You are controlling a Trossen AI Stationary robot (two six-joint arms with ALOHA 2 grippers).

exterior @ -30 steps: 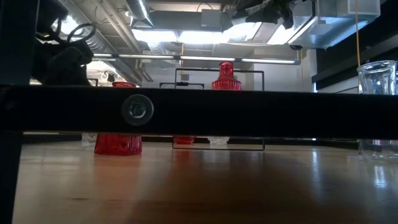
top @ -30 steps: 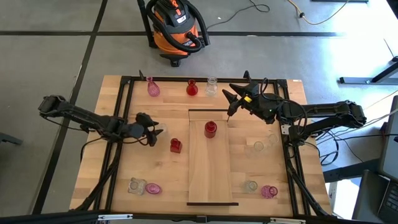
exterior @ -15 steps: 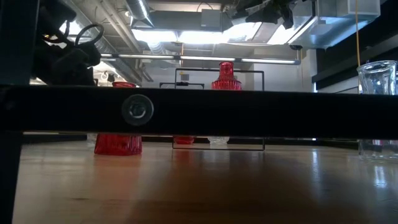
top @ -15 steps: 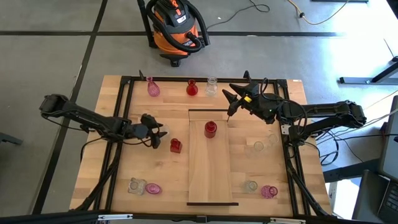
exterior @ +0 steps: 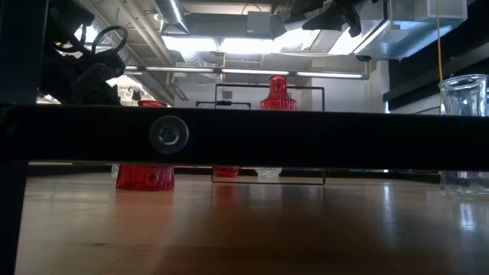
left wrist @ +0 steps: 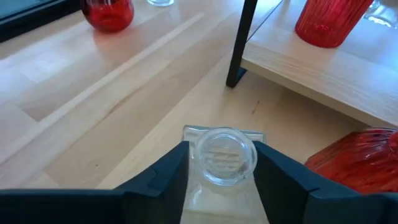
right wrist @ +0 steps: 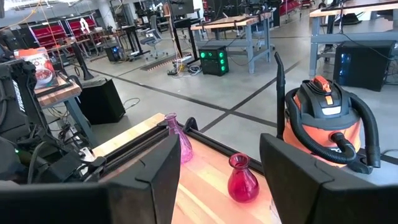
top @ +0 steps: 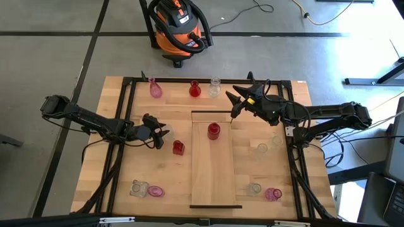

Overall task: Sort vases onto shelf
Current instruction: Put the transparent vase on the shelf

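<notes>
Since the earlier frame, the left gripper point(top: 159, 133) had moved a little toward the shelf point(top: 214, 183), and its fingers point(left wrist: 163, 177) had come in on both sides of a clear vase point(left wrist: 221, 157) standing on the table just beside a red vase point(top: 178, 148). The fingers looked to be touching the glass, but I could not tell if the grip was already firm. The right gripper point(top: 235, 103) waited open and empty above the far end of the shelf, where another red vase point(top: 214, 131) already stood. To do this step well, the fingers should probably close gently and evenly on the neck, then lift straight up, so that the red neighbour is not pushed. No brand or writing could be read anywhere.
</notes>
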